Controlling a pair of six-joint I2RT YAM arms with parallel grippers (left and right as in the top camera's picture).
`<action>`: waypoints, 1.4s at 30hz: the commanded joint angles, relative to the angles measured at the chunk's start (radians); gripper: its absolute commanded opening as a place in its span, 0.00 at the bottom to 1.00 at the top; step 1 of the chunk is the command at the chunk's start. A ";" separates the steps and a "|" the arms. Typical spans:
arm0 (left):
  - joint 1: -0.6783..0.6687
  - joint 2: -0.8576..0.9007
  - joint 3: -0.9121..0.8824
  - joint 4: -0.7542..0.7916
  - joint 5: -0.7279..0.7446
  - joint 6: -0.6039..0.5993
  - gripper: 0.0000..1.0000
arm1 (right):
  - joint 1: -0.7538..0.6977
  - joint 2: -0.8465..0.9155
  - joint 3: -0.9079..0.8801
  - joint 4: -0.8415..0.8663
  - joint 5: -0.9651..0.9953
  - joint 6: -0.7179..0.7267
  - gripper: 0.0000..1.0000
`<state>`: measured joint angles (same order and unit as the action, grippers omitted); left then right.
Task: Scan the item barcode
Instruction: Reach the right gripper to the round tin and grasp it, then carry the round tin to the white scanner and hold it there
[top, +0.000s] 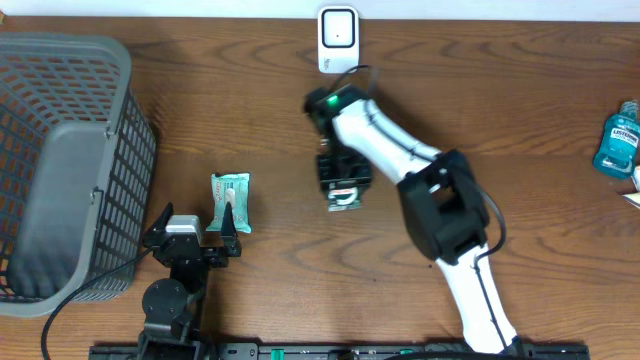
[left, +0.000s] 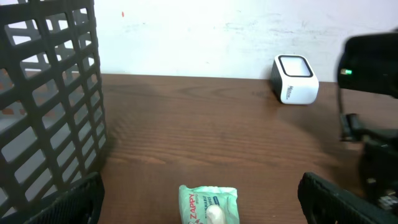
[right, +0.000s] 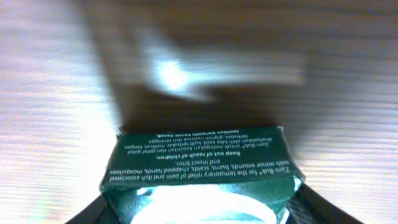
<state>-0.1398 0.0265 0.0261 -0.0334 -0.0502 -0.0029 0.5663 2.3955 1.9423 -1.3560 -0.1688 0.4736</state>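
Observation:
A dark green Zam-Buk box (right: 198, 167) fills the lower half of the right wrist view, its printed side up, and my right gripper (right: 199, 214) is shut on it from both sides. From overhead, the box (top: 344, 197) is at mid-table under the right gripper (top: 342, 180), below the white barcode scanner (top: 338, 38) at the far edge. No barcode shows on the box in any view. My left gripper (top: 196, 226) stands open near the front edge. A mint wipes pack (left: 208, 204) lies on the wood below and beyond its wide-apart fingers (left: 69, 202).
A grey mesh basket (top: 62, 160) takes up the left side; its wall (left: 50, 93) stands close beside the left gripper. A blue mouthwash bottle (top: 617, 140) lies at the right edge. The scanner (left: 294, 79) sits against the back wall.

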 joint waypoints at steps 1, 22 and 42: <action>0.004 -0.002 -0.022 -0.034 -0.010 0.003 0.98 | -0.085 0.030 -0.009 -0.056 -0.080 -0.110 0.37; 0.004 -0.002 -0.022 -0.034 -0.009 0.003 0.98 | -0.257 0.030 -0.009 -0.346 -0.377 -0.250 0.40; 0.004 -0.002 -0.022 -0.034 -0.009 0.003 0.98 | -0.260 0.030 0.010 -0.124 -0.240 -0.204 0.29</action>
<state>-0.1398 0.0265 0.0261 -0.0334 -0.0502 -0.0029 0.3042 2.4153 1.9362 -1.5097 -0.4850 0.2352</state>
